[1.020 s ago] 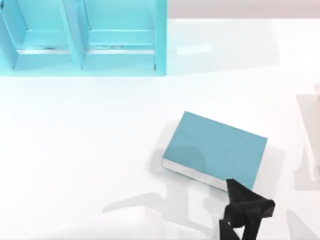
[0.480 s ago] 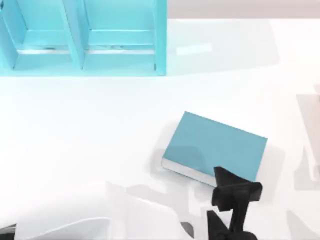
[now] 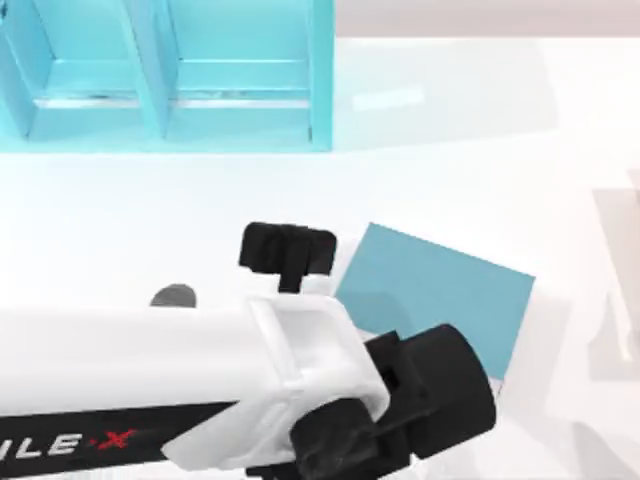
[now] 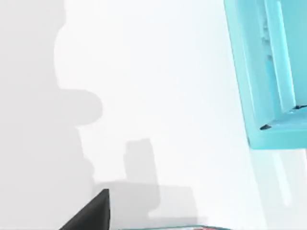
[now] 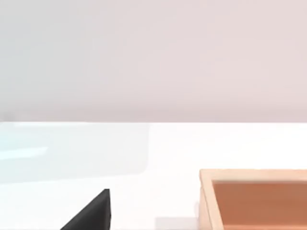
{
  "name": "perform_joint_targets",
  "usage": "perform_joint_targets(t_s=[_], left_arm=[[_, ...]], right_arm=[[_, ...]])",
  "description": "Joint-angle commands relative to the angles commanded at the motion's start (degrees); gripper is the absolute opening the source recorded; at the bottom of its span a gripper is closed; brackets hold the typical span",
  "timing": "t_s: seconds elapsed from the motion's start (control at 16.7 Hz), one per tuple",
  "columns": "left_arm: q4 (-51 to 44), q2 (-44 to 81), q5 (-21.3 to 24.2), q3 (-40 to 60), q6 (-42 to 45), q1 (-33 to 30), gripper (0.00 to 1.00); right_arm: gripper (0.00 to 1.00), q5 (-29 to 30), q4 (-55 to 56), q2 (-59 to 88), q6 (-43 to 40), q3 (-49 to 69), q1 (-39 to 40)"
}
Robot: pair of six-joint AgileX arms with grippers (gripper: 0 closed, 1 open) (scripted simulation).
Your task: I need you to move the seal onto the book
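The teal-blue book point(image 3: 440, 290) lies flat on the white table, right of centre, turned slightly. My left arm point(image 3: 150, 390) reaches in from the left, high and close under the camera, and covers the book's near-left part. Its black gripper point(image 3: 288, 250) sits over the book's near part. In the left wrist view one black finger point(image 4: 91, 215) shows over bare table, with a sliver of the book point(image 4: 163, 227) at the frame edge. The seal is hidden. In the right wrist view, one black finger point(image 5: 91, 215) of my parked right arm shows.
A large cyan compartment shelf point(image 3: 165, 75) stands at the table's far left; its corner point(image 4: 268, 96) shows in the left wrist view. An open wooden box point(image 5: 254, 199) lies ahead of my right gripper.
My left arm has swung up and in across the lower picture. Its gripper is now over the book's near part. The book has not moved.
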Motion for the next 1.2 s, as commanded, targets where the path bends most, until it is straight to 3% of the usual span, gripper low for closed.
perform_joint_targets(t_s=[0.78, 1.02, 1.2], left_arm=[[33.1, -64.5, 38.8, -45.4, 109.8, 45.7, 1.00], [43.1, -80.1, 47.8, -54.4, 133.8, 57.7, 1.00], [49.0, -88.5, 52.5, -58.5, 145.5, 64.2, 1.00]], right_arm=[[1.00, 0.0, 0.0, 0.0, 0.0, 0.0, 0.0], [1.00, 0.0, 0.0, 0.0, 0.0, 0.0, 0.0], [1.00, 0.0, 0.0, 0.0, 0.0, 0.0, 0.0]])
